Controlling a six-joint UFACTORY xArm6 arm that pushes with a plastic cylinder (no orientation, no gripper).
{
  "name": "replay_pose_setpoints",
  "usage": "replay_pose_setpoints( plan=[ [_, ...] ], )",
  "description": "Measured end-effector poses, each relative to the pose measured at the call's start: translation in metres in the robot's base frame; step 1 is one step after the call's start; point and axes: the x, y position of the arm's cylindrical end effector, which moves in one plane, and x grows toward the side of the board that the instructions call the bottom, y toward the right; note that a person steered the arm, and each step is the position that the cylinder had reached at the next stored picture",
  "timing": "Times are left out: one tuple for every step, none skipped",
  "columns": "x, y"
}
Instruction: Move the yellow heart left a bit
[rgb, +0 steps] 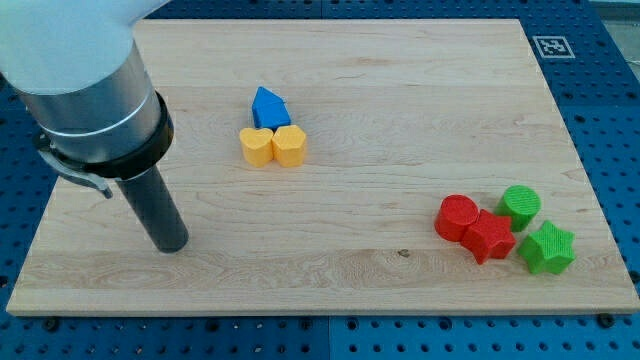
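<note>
Yellow blocks two (256, 146) (289, 146), red two (457, 217) (489, 236), green two (520, 205) (547, 248), blue one (269, 107)

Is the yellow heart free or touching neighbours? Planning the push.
Touching: the yellow heart abuts the yellow block and blue block. My tip is apart.

My tip (170, 245) at view's left of yellow heart (256, 147) (well apart), blue block (269, 107) touching above

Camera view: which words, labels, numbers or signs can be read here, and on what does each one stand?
No readable words or numbers.
One sign only: a black-and-white square marker on the board, at its corner in the view's top right; it bears a pattern, not letters.
The blocks and the arm show no text.
</note>
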Motion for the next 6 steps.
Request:
replay_pose_setpoints(
  plan=[
    [0.0, 0.0],
    [0.0, 0.003],
    [-0.02, 0.032],
    [-0.054, 0.075],
    [-0.07, 0.082],
    [-0.07, 0.095]
  ],
)
